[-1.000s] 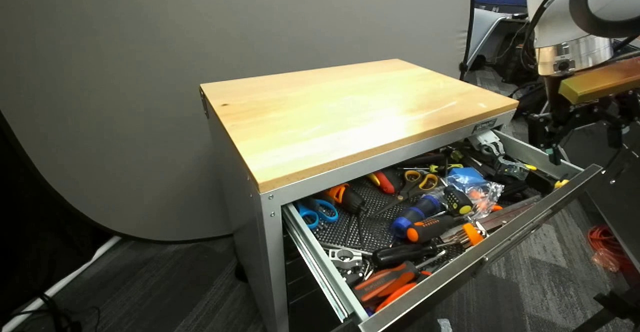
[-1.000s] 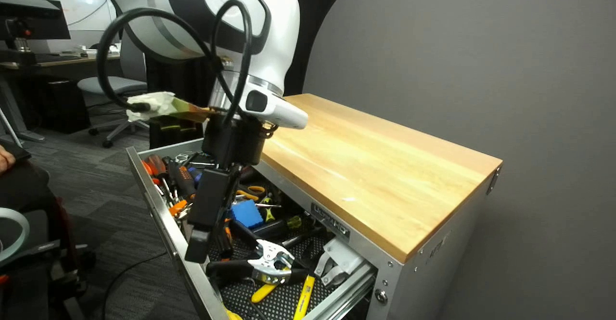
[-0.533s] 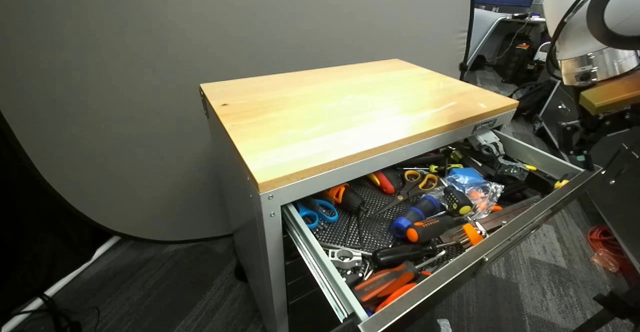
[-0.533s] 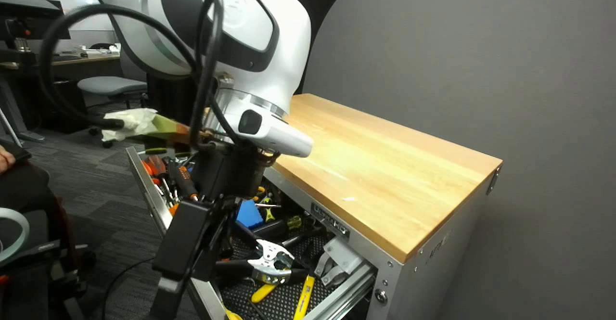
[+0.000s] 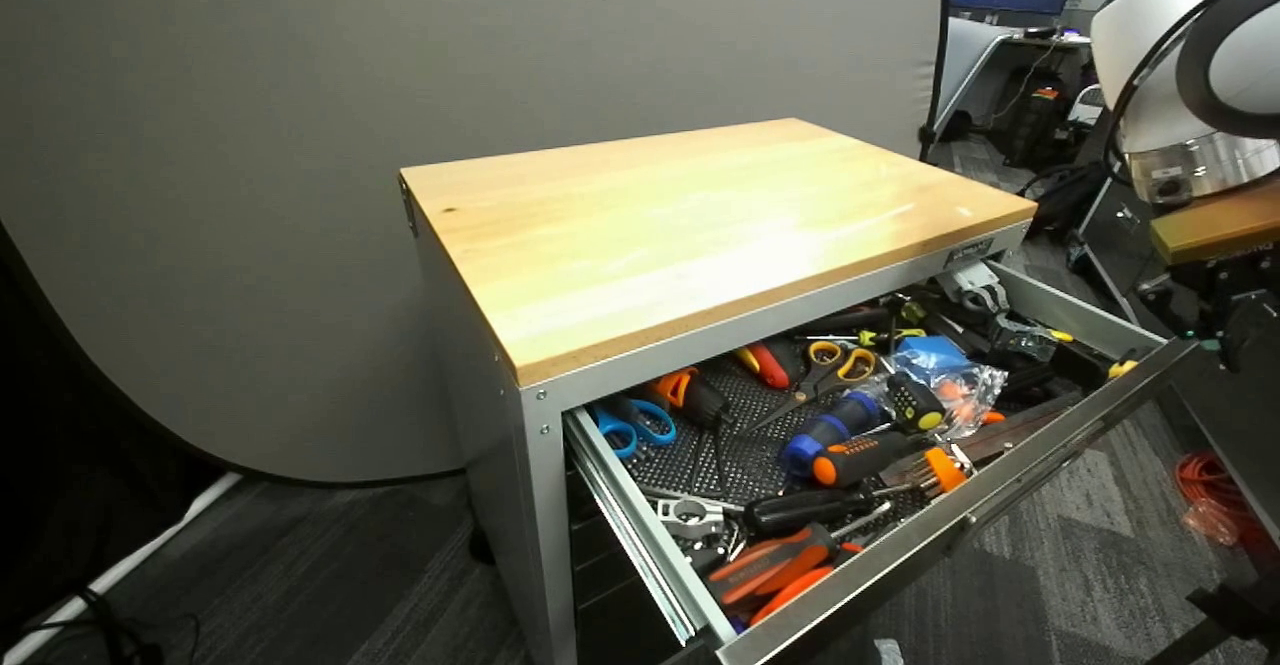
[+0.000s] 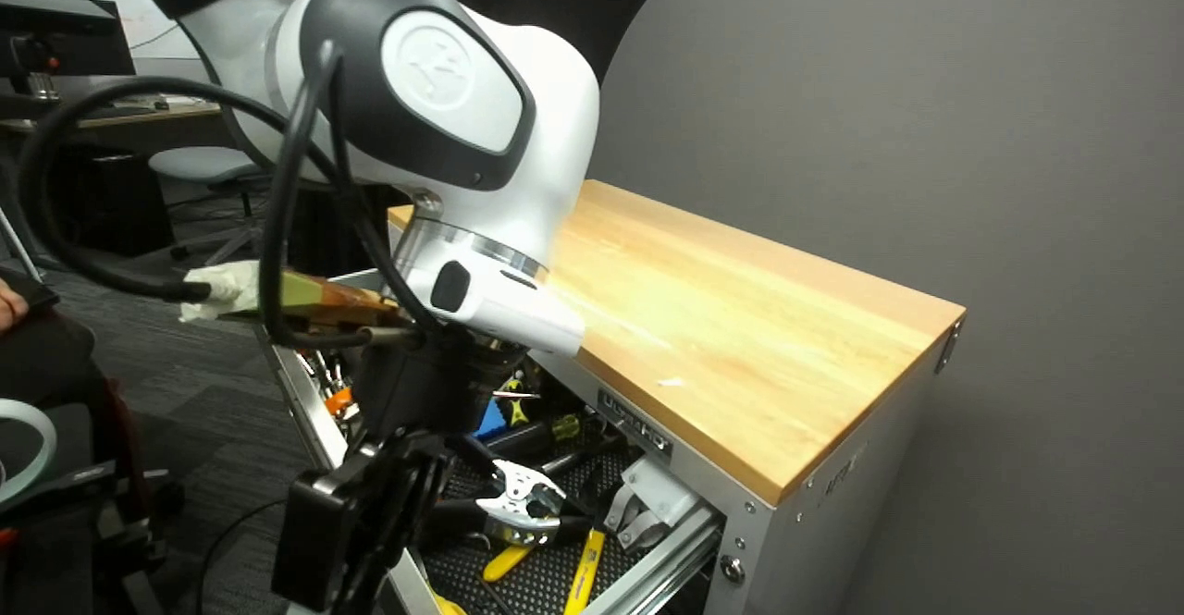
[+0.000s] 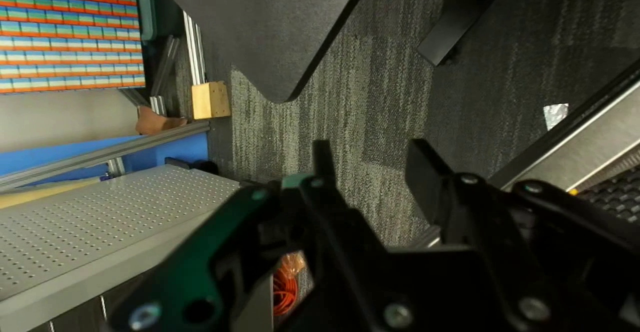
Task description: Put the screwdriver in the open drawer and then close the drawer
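The screwdriver (image 5: 915, 402), stubby and black with yellow marks, lies among other tools inside the drawer, beside a clear plastic bag. In an exterior view the pulled-out drawer shows its silver front rim (image 5: 1000, 477); the same drawer edge (image 7: 590, 137) crosses the right of the wrist view. My gripper (image 7: 370, 169) points at the carpet just outside the drawer front. Its fingers (image 7: 420, 177) stand apart with only floor visible between them. Where the arm blocks the drawer in an exterior view, the screwdriver is hidden, and the fingertips run off the bottom.
The wooden top (image 5: 700, 235) sits above the drawer. Blue scissors (image 5: 635, 427), a blue-and-black tool (image 5: 835, 430) and a metal clamp (image 6: 523, 504) crowd the drawer. A dark tabletop corner (image 7: 280, 32) and a perforated grey surface (image 7: 115, 217) border the floor.
The arm has swung lower and outward past the drawer front, moving right and down in an exterior view. The jaws have come partway together. Drawer and tools have stayed put.
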You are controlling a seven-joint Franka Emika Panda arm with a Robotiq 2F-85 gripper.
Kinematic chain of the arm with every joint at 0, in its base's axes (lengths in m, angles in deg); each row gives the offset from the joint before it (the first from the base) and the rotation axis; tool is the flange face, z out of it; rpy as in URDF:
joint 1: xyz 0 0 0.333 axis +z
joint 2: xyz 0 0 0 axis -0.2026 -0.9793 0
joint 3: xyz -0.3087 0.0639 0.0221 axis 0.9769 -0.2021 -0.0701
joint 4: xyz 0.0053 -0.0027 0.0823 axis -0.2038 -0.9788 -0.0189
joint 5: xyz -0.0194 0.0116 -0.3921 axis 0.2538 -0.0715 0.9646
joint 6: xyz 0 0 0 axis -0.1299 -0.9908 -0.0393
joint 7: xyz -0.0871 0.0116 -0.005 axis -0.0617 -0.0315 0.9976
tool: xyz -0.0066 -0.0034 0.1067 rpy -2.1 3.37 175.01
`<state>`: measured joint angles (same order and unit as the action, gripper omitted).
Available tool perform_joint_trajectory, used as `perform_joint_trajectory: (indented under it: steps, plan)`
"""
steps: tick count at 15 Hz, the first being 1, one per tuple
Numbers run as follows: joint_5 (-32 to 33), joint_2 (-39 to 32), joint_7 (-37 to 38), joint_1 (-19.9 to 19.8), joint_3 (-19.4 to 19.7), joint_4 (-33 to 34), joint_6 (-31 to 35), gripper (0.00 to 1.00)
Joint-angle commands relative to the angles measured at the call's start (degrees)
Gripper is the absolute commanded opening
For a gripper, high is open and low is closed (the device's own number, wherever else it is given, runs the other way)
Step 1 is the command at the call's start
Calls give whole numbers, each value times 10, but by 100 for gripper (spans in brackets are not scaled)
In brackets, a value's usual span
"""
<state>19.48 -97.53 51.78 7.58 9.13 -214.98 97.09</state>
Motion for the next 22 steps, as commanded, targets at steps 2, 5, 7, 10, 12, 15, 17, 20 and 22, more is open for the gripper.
perform_joint_trajectory:
  steps: [2,5,7,10,12,15,17,20,22]
  plan:
    - [-3,-30,45,3,1,7,48,4]
    - [-9,-48,70,4,5,13,84,0]
    - [-25,-56,82,5,3,21,112,0]
    - [-64,-64,87,2,0,33,132,0]
    - [-95,-65,81,1,-3,44,143,0]
    - [-130,-76,77,4,-7,64,162,0]
    - [-148,-86,75,7,-10,79,177,0]
    - [-172,-106,71,13,-16,107,197,0]
    - [-185,-121,69,16,-20,127,206,0]
